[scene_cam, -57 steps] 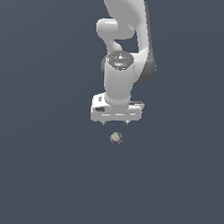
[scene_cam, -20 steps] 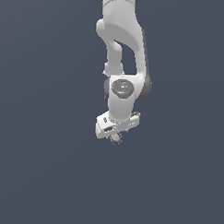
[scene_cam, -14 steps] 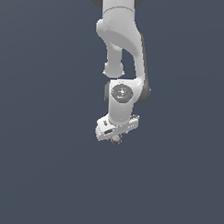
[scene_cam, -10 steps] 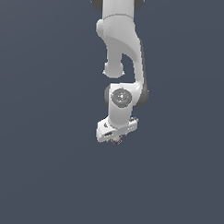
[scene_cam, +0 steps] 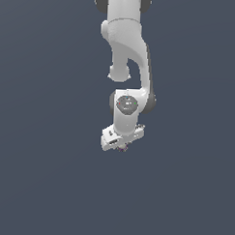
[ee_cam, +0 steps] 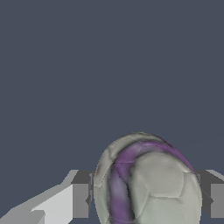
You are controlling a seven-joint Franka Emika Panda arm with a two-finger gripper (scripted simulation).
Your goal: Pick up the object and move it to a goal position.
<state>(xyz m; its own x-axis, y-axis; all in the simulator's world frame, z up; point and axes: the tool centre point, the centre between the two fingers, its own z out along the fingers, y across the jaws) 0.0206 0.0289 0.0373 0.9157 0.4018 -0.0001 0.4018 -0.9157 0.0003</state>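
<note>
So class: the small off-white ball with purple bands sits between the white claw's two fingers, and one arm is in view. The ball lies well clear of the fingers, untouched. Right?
Not quite. The small off-white ball with purple bands sits snug between the white claw's fingers, apparently gripped, as the wrist view shows. The rest stands.

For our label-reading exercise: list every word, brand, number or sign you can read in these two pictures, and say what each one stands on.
None: no readable text in either view.
The ball between the fingers bears only purple bands and panel seams, no letters.
The white arm and gripper show no label or number.
</note>
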